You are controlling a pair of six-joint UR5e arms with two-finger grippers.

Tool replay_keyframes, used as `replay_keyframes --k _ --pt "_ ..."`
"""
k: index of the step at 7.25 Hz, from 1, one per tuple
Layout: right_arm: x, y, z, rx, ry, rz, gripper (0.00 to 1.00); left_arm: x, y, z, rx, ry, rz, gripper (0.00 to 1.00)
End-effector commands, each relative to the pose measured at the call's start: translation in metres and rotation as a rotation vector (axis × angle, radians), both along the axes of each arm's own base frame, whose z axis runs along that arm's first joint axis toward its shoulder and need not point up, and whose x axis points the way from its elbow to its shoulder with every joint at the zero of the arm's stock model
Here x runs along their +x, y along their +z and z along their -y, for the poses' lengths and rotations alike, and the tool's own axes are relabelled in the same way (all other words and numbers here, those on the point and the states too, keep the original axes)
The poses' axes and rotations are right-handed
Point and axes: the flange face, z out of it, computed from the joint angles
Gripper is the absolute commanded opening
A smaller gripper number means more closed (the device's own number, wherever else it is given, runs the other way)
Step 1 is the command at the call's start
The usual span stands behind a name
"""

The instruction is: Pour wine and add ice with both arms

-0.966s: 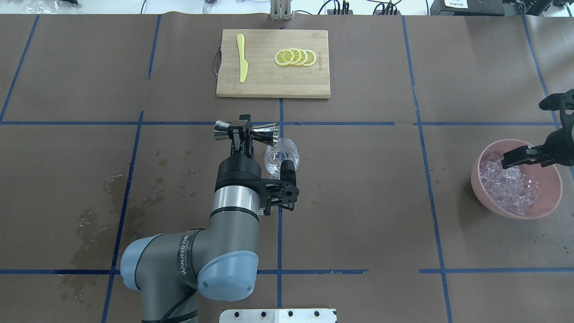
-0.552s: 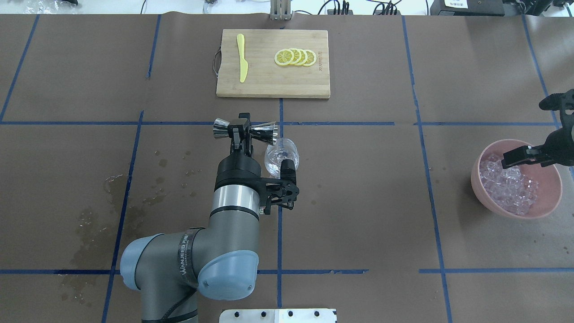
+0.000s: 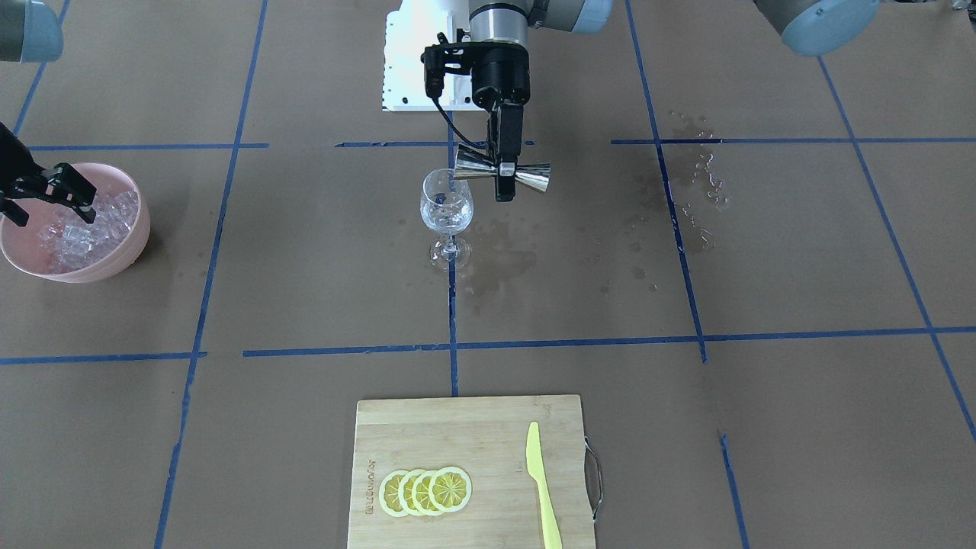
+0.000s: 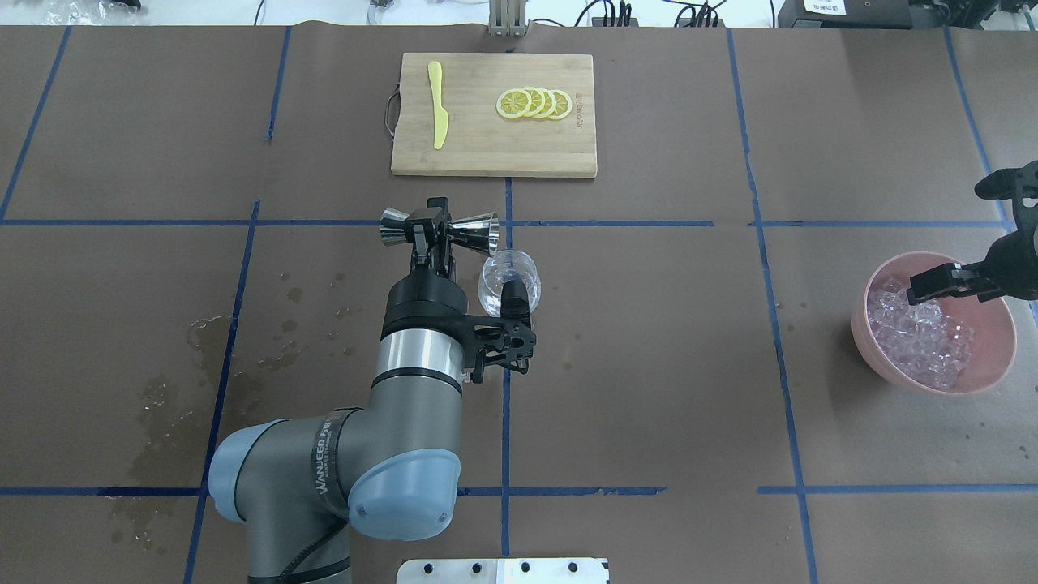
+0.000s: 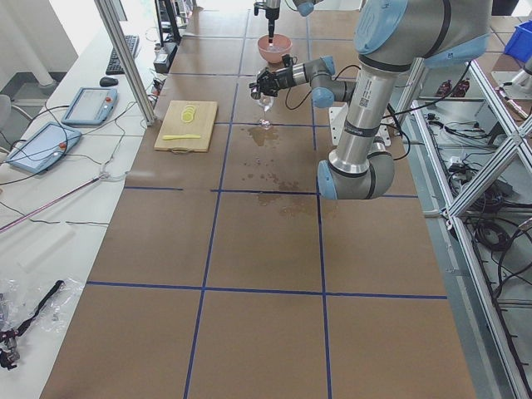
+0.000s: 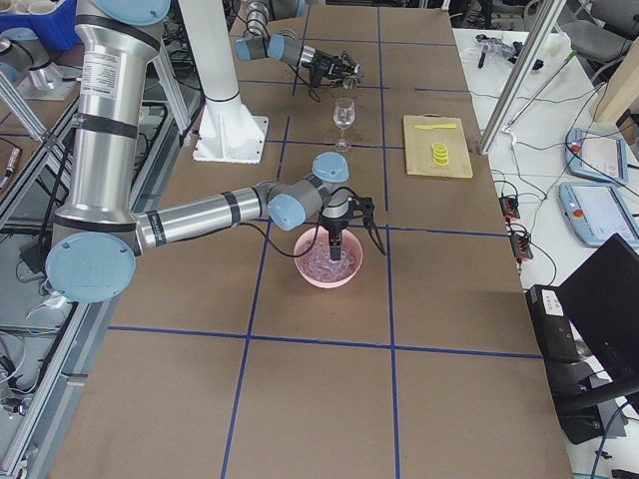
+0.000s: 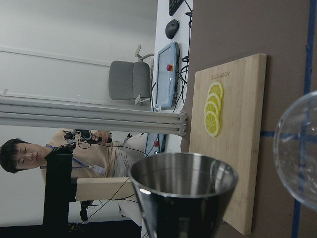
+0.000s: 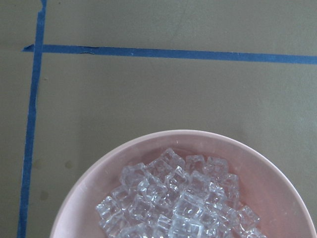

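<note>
Wine [image 3: 446, 223]: thin clear pool low in the wine glass [image 3: 446, 200], mid-counter [image 4: 649, 365]. Step in hand looks like the pour: jigger [image 3: 471, 164] lies sideways, mouth just above the rim, left gripper [image 3: 505, 179] jaws clamped on its waist. Cup looks empty (left wrist view), so next probably tip back and clear off. Right gripper [image 4: 924, 288] hangs over the ice [image 8: 183, 198] in the pink bowl [image 8: 277, 178]; jaws cannot tell. Counts: one glass, jigger, bowl, board [image 4: 486, 146], knife [image 4: 438, 105]; four lemon slices [image 4: 535, 104]; cubes uncountable.

Ice [image 8: 173, 203]: clear cubes heaped in pink bowl [image 8: 99, 178]. Wine [image 3: 446, 219]: barely vis. in upright stemmed glass [image 3: 447, 194].
</note>
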Motion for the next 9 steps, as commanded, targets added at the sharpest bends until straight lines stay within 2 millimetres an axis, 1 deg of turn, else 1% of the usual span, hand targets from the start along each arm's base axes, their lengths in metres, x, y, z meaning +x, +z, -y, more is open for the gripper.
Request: replay_keyframes --k 1,2,3,5,9 --pt "-0.001 0.004 0.0 -0.003 -0.004 -0.005 1.0 -0.018 -0.008 0.001 0.006 -0.007 -0.03 0.0" --pt "-0.002 0.008 0.001 -0.008 -0.006 -0.01 1.0 -0.026 0.004 0.0 0.004 -0.008 -0.018 0.0" --pt "-0.005 0.012 0.004 -0.012 -0.007 -0.014 1.0 -0.034 0.012 0.001 0.003 -0.012 -0.012 0.0" --pt "-0.009 0.02 0.004 -0.028 -0.014 -0.022 1.0 -0.04 0.023 0.0 0.0 -0.014 0.001 0.0" --pt "-0.015 0.022 0.002 -0.036 -0.028 -0.021 1.0 -0.051 0.052 0.0 -0.004 -0.017 0.016 0.0"
